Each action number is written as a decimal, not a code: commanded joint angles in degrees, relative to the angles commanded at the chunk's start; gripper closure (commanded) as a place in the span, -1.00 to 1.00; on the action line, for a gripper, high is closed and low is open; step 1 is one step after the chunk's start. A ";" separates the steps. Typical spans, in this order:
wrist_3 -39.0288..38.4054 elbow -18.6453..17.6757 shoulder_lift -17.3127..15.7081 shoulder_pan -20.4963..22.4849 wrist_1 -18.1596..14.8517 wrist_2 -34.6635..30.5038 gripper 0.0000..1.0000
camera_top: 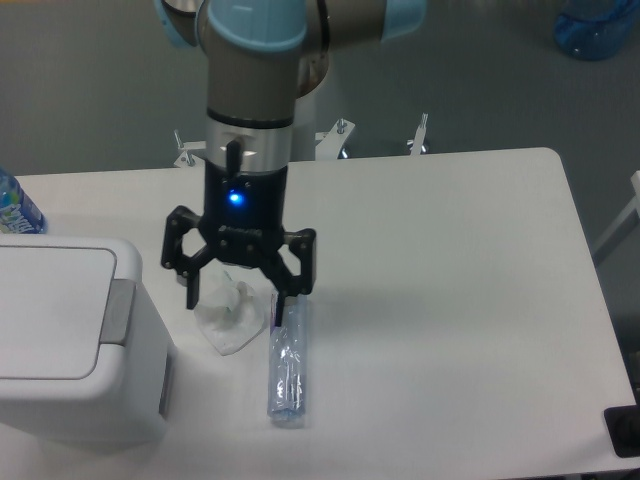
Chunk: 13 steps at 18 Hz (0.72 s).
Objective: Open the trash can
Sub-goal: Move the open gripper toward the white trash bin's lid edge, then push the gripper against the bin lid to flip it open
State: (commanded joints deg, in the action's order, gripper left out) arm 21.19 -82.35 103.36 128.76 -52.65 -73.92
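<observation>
The white boxy trash can [70, 340] stands at the table's front left, its flat lid down and its grey push tab [119, 311] on the lid's right edge. My gripper [237, 298] hangs to the right of the can, open and empty, its two black fingers [193, 290] spread over a crumpled white tissue [232, 315]. The gripper is apart from the can and does not touch the tab.
A clear plastic bottle [288, 365] lies on the table just right of the tissue, under my right finger. Another bottle [15, 208] stands at the far left edge behind the can. The white table's [450, 300] right edge is near x 600.
</observation>
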 joint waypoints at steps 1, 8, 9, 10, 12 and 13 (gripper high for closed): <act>-1.22 -0.35 0.00 -0.44 0.09 0.00 -1.00; -5.80 -0.79 0.96 -2.90 0.09 0.00 -1.00; -6.24 -0.79 1.05 -3.43 0.09 0.00 -1.00; -6.42 -0.79 1.14 -3.52 0.09 0.00 -1.00; -6.68 -0.79 1.49 -3.61 0.09 0.00 -1.00; -6.77 -0.79 1.58 -3.61 0.09 0.00 -1.00</act>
State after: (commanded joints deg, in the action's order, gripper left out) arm 14.41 -83.14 104.94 125.16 -52.56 -73.92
